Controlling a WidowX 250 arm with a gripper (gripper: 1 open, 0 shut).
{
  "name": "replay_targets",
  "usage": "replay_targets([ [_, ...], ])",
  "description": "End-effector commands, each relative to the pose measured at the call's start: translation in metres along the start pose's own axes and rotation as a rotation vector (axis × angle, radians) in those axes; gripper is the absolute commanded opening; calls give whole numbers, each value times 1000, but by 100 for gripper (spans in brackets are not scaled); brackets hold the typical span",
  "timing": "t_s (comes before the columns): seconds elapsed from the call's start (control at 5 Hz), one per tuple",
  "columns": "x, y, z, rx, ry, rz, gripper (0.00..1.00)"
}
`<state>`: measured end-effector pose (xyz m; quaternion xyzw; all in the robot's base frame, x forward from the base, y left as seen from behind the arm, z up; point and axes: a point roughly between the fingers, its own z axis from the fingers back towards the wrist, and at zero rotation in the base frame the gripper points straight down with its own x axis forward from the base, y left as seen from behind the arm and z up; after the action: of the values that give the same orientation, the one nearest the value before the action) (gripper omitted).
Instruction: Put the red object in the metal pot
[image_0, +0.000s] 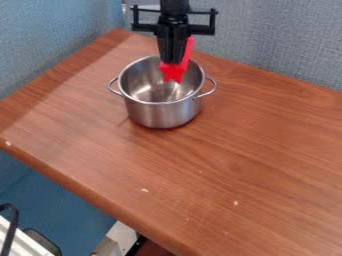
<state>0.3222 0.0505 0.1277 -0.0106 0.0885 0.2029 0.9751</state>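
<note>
The claw (175, 58) points downward over the back part of the metal pot (162, 92), and it is closed, pinching the red object (178, 66). Its 2 fingertips are dark and small in the view, and the exact contact between them and the red object is hard to make out.

The red object is held at a tilt, its upper end showing just to one side of the claw and its lower end down at the pot's opening. The claw covers part of its middle, so its full outline is hidden. Whether its lower end touches the inside of the pot cannot be told.

Above the claw, the black arm (174, 18) with its crossbar is cut off by the top edge of the view.

The pot stands upright on the brown wooden table (201, 185), with 2 side handles, 1 on each side. Its shiny inner wall carries blurred reflections, which makes the bottom hard to read.

Behind the table are the grey-blue walls (274, 35). At the lower left corner, a black cable (12, 228) and some white and metallic parts (114, 238) show beyond the table's edge; they are cut off by the frame, and what they belong to is unclear.
</note>
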Motion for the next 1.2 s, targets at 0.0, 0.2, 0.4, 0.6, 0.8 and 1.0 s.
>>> replay_targets([
  [0.0, -8, 5, 22, -11, -92, 0, 0],
  [0.2, -9, 5, 20, -11, -109, -1, 0],
  [0.4, -8, 7, 16, 8, -120, -3, 0],
  [0.6, -7, 8, 12, 23, -132, 0, 0],
  [0.8, -4, 10, 9, 38, -139, 8, 100],
  [1.0, -2, 11, 5, 56, -143, 18, 100],
])
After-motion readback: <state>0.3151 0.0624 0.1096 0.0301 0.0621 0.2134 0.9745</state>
